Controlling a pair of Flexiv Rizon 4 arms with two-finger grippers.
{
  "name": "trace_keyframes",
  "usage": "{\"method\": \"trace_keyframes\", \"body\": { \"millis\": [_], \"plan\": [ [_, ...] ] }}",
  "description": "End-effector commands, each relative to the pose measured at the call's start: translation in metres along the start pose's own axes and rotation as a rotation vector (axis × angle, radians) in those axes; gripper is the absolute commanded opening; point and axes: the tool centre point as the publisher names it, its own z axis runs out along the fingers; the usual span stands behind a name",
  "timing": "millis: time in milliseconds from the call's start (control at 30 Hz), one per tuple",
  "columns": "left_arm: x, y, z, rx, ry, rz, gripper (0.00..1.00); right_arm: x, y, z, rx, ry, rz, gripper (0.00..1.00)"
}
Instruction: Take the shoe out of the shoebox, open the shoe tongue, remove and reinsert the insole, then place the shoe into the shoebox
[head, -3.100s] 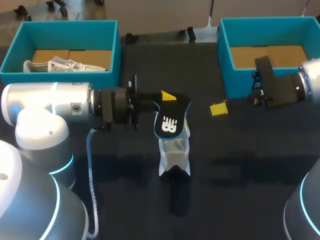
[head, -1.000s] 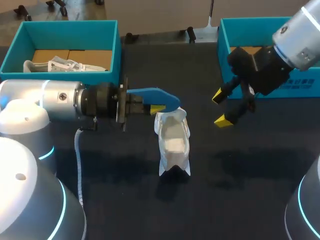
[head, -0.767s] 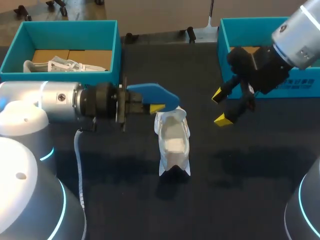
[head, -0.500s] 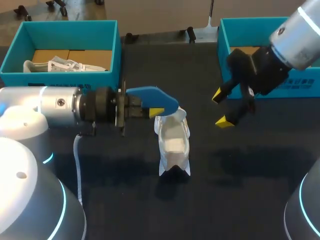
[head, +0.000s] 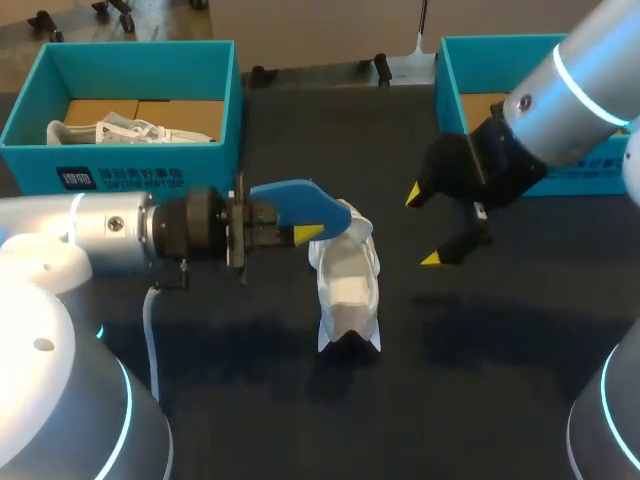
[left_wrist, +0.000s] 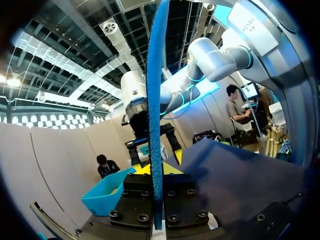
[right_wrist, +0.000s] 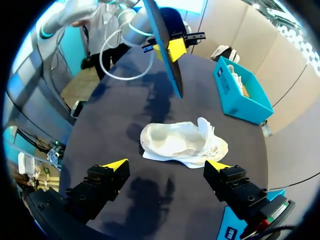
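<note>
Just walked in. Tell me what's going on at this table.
The left gripper is shut on the blue insole, holding it over the far end of the white shoe, which lies on the dark table. The right gripper hangs open beside the shoe, touching nothing. So the insole is out of the shoe and not yet back in.

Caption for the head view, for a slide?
Left gripper holds blue insole beside the white shoe; open right gripper hovers nearby.
</note>
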Motion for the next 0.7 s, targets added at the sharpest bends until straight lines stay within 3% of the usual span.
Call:
{"method": "trace_keyframes", "body": {
  "millis": [33, 133, 700],
  "plan": [
    [0.008, 0.007, 0.001, 0.004, -0.016, 0.005, 0.0, -0.003, -0.003, 0.019, 0.005, -0.009, -0.005, 1.0],
    [0.01, 0.014, 0.001, 0.024, -0.016, -0.014, 0.0, -0.003, -0.008, 0.029, -0.001, -0.035, -0.066, 1.0],
    [0.018, 0.038, 0.005, -0.022, -0.079, 0.0, 0.0, -0.008, -0.031, 0.087, -0.073, -0.046, -0.173, 1.0]
  ]
}}
